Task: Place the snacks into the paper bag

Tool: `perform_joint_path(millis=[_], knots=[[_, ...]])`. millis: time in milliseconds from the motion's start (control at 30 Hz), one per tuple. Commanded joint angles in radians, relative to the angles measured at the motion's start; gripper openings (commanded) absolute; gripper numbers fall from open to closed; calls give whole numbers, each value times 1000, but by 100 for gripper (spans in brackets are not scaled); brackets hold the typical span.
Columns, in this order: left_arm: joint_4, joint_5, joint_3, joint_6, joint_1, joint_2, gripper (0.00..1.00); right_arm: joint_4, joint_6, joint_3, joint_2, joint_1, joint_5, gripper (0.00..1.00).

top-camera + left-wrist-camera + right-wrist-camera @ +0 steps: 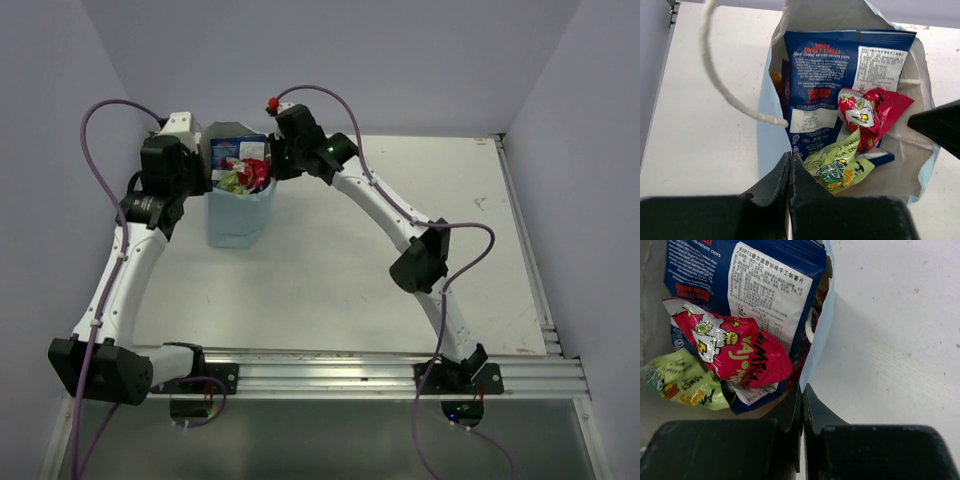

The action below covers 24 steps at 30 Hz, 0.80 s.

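The pale blue paper bag stands upright at the back left of the table. Inside it I see a blue-and-white packet, a small red packet and a small green-yellow packet. An orange packet edge shows behind them. My left gripper is shut on the bag's left rim. My right gripper is shut on the bag's right rim. The right wrist view shows the same blue, red and green packets. Other packets are hidden.
A white string handle hangs over the bag's left side. The white table stretches right of the bag. A metal rail runs along the near edge and another along the right. Purple walls stand close behind.
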Motion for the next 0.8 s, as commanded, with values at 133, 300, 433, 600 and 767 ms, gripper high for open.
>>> perform_joint_path(millis=[133, 300, 433, 600, 767], knots=[[65, 19, 147, -26, -77, -38, 0, -116, -5, 68, -281, 9, 62, 0], [81, 69, 70, -64, -108, -67, 0, -176, -11, -26, -393, 9, 126, 0], [116, 129, -3, -124, -148, -102, 0, -231, -2, -154, -451, 9, 154, 0], [137, 97, -85, -190, -254, -133, 0, -195, 37, -413, -554, 10, 191, 0], [136, 89, -117, -224, -301, -162, 0, -176, 57, -569, -612, 9, 210, 0]])
